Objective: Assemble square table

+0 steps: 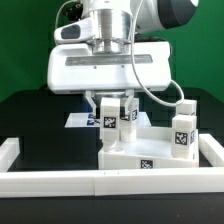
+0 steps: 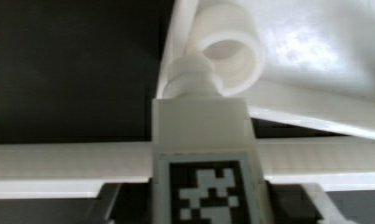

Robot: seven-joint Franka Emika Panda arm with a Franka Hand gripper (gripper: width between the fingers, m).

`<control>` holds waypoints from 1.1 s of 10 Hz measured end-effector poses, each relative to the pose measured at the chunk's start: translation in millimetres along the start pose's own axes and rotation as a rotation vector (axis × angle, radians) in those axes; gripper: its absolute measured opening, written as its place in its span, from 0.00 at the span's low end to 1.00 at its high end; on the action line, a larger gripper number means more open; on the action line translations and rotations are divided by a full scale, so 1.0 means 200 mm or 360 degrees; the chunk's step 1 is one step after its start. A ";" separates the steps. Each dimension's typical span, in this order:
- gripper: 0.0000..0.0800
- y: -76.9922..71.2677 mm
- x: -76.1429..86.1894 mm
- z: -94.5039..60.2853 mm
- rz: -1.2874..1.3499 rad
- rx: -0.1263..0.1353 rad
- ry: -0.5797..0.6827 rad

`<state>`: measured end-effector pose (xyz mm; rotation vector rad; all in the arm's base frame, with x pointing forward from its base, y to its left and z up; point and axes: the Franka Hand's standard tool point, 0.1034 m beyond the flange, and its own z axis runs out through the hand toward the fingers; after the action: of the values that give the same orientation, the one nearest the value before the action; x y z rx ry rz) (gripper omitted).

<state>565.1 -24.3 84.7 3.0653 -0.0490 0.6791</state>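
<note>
The square table's white slab [image 1: 150, 150] lies behind the front rail with a tag on its front edge. One leg block [image 1: 183, 132] stands upright on its right corner in the exterior view, and another [image 1: 128, 113] stands at the back. My gripper [image 1: 109, 102] comes down at a tilt and is shut on a third tagged leg [image 1: 107, 118] at the slab's left corner in that view. In the wrist view the gripper [image 2: 205, 196] holds this leg [image 2: 205, 140] between dark fingers [image 2: 123, 197]. The leg's far end meets a round socket [image 2: 225, 50] on the slab [image 2: 305, 60].
White border rails run along the front [image 1: 100, 181], the left [image 1: 8, 150] and the right [image 1: 212, 150] of the exterior view. The marker board [image 1: 78, 120] lies flat behind the slab on the black table. A white rail [image 2: 59, 160] crosses the wrist view under the leg.
</note>
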 end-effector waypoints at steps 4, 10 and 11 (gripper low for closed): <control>0.36 -0.04 -0.02 0.02 0.0019 0.0010 -0.0008; 0.36 0.02 -0.02 0.07 -0.0044 -0.0105 0.0125; 0.36 0.02 -0.02 0.07 -0.0047 -0.0100 0.0123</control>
<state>567.2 -28.2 69.5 2.9709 -0.0240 0.7780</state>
